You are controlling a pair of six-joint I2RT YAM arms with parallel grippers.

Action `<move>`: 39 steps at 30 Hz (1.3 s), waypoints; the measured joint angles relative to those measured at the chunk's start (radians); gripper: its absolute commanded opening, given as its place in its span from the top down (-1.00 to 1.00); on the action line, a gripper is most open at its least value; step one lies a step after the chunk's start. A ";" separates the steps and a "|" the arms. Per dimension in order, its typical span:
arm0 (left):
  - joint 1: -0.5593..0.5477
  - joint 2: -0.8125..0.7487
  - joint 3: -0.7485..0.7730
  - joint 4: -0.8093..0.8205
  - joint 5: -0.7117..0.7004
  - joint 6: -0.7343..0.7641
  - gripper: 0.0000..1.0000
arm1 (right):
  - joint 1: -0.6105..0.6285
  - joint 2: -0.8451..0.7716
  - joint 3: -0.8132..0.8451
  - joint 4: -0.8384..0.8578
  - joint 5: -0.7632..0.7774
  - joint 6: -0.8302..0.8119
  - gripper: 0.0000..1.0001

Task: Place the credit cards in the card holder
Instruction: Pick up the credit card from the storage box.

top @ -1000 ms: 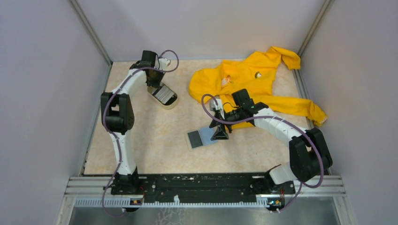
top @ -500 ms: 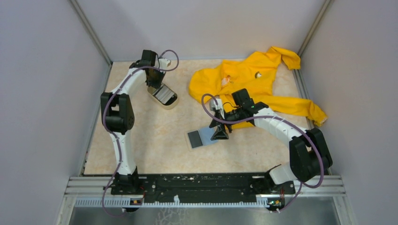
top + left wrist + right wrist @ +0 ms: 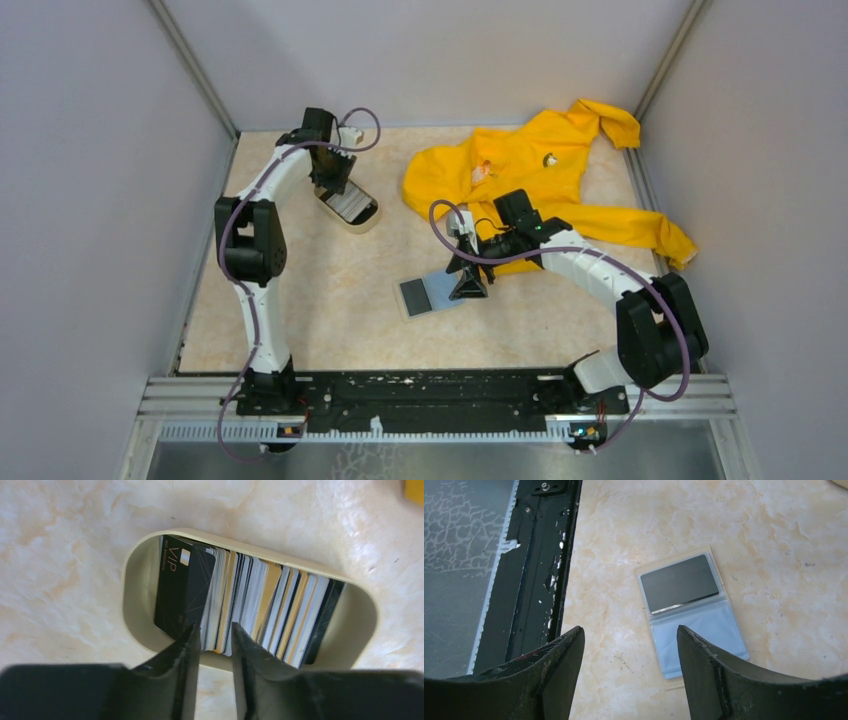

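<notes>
Top external view: a beige marbled table (image 3: 330,300) boxed in by grey walls (image 3: 100,150) on three sides, with a black rail (image 3: 430,390) along the bottom edge. A yellow garment (image 3: 520,160) fills the upper right. Bare tabletop lies at lower left and lower right.

An oval tray (image 3: 135,565) at upper left holds a stack of cards (image 3: 270,605) on edge. The left gripper (image 3: 213,630) hangs over its upper-left end, fingers a narrow gap apart with card edges showing between them. I cannot tell whether it pinches any.

At the frame's centre the card holder (image 3: 428,295) lies open and flat, with the dark grey card (image 3: 679,582) in one clear pocket and the other, pale blue, empty. The right gripper (image 3: 630,632) hovers above the holder's right end, spread wide and holding nothing.
</notes>
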 measured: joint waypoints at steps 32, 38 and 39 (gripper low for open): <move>0.078 0.137 0.155 -0.060 0.231 0.007 0.39 | 0.000 0.000 0.000 -0.003 -0.003 0.000 -0.35; 0.078 0.130 0.156 -0.061 0.237 0.007 0.50 | 0.000 0.000 0.000 -0.003 -0.005 0.000 -0.35; 0.079 0.129 0.156 -0.062 0.237 0.007 0.51 | 0.000 0.000 0.000 -0.003 -0.006 -0.001 -0.35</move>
